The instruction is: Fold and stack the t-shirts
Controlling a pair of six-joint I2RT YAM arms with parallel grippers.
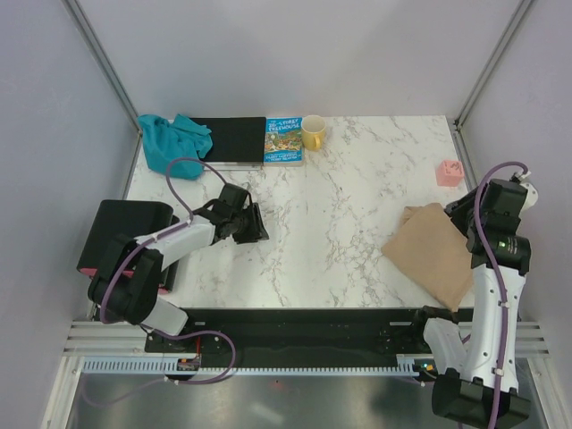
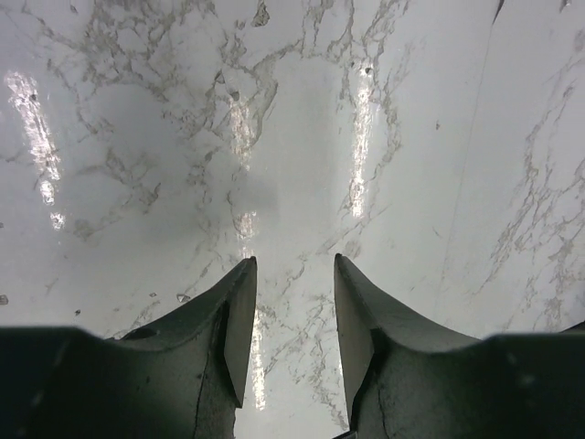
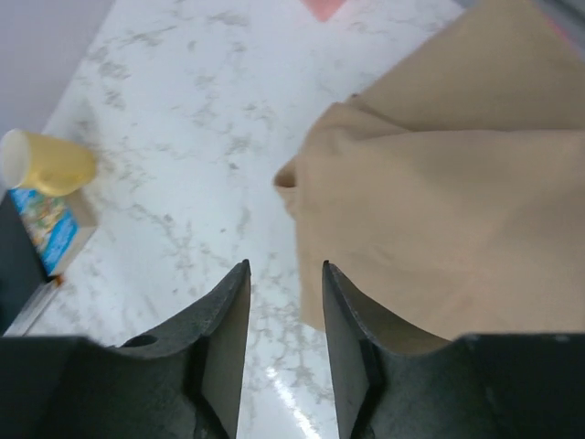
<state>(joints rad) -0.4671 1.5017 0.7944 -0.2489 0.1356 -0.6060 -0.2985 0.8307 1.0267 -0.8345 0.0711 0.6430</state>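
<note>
**Jaw state.** The right jaws stand spread with only bare marble in the gap; they pinch nothing. The left jaws are likewise spread and empty, over the bare desk (image 2: 302, 137).

**Position of the work.** In the right wrist view the tan t-shirt (image 3: 439, 201) lies just beside the right jaws, on their right-hand side. Its near-left edge passes behind the right finger (image 3: 352, 357). One layer lies over another, with a small corner poking out on the left. In the top view the tan t-shirt (image 1: 433, 250) lies on the right part of the desk, close to the right arm (image 1: 493, 268). The left arm (image 1: 179, 237) is over the left half, well apart from the shirt. The teal garment (image 1: 172, 143) lies crumpled at the far left corner, touching the black board (image 1: 234, 141). The book (image 1: 283, 140) and yellow mug (image 1: 313, 133) stand beside the board.

**Step in hand (judged).** Take the left edge of the tan shirt with the right jaws.

1. Shift the right jaws toward the cloth until the edge sits between the fingers, not beside them.
2. Lower until the lower fingertip meets the desk, so it slides under the edge.
3. Grip every layer at the edge; taking only the top layer is likely to undo the fold.
4. Bring the left jaws across to a second corner before lifting, so the cloth stays flat.

**Caution.** How many layers are present cannot be told from these views.
</note>
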